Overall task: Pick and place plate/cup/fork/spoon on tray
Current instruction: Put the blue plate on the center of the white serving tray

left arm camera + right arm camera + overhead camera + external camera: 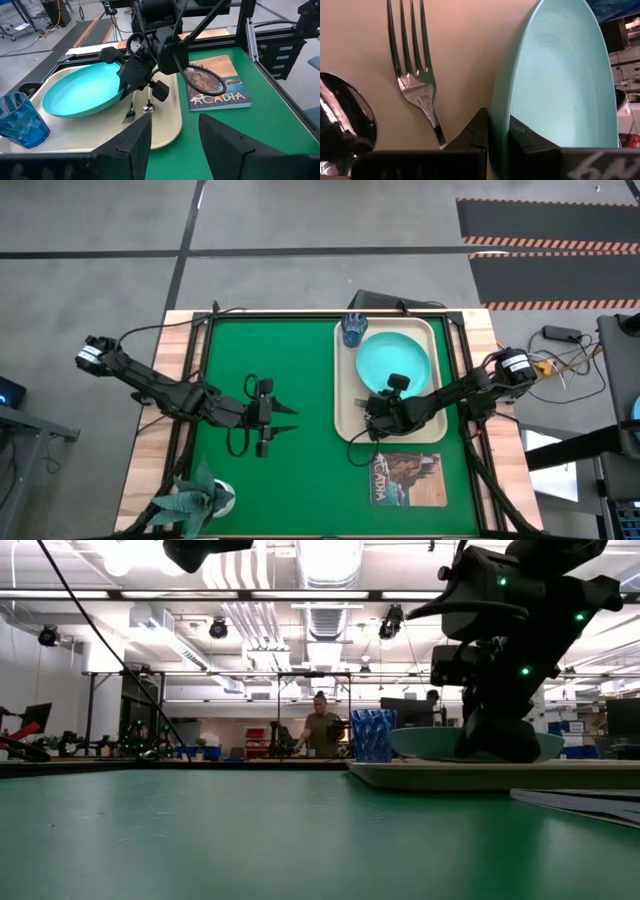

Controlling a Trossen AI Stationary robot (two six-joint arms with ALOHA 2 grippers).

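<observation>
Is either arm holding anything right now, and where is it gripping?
The right pincer pinches the plate by its rim, on the tray. The left pincer is open and empty.

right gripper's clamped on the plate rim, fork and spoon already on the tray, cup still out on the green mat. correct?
Not quite: the cup is already on the tray, at its far corner beside the plate; the high view shows it. The rest holds: the right gripper is shut on the plate rim, and the fork and spoon lie on the tray.
</observation>
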